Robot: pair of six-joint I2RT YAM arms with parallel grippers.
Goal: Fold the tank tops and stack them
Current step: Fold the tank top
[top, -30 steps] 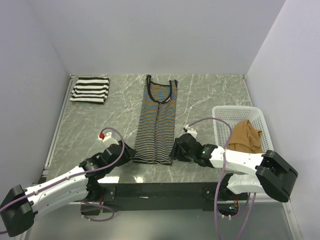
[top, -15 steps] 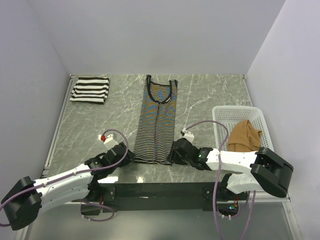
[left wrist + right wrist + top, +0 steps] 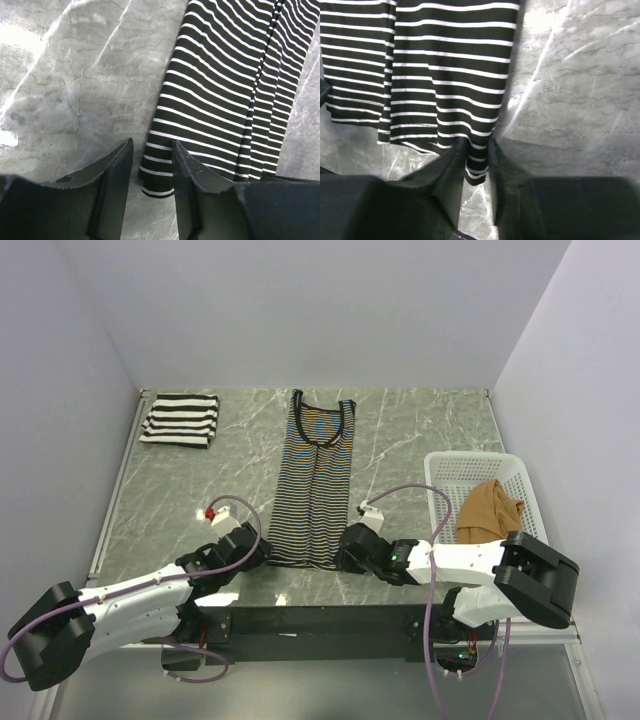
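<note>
Over the last second I have lowered both arms at the near edge of the bench [image 3: 420, 430]. Each pincer now sits at 1 near corner of the hem of the thin-striped top [image 3: 315, 480].

My left pincer [image 3: 152, 145] is partly open. Its 2 fingers straddle the left hem corner with a bare gap on one side, so it has hold of nothing yet. My right pincer [image 3: 477, 145] is much narrower, with the right hem corner running up between its fingers. I cannot tell whether the pads are biting the cloth or only bracketing it.

I judge this to be the start of the lengthwise fold: once both corners are pinched, the hem can be carried toward the far edge.

There are 3 tank tops. The wide-striped top [image 3: 180, 420] lies already folded in the far left corner. The thin-striped top lies flat in the middle, its neck toward the far edge. The tan top [image 3: 490, 512] is crumpled in the 1 white basket [image 3: 440, 465] by the right edge, still to be folded.
</note>
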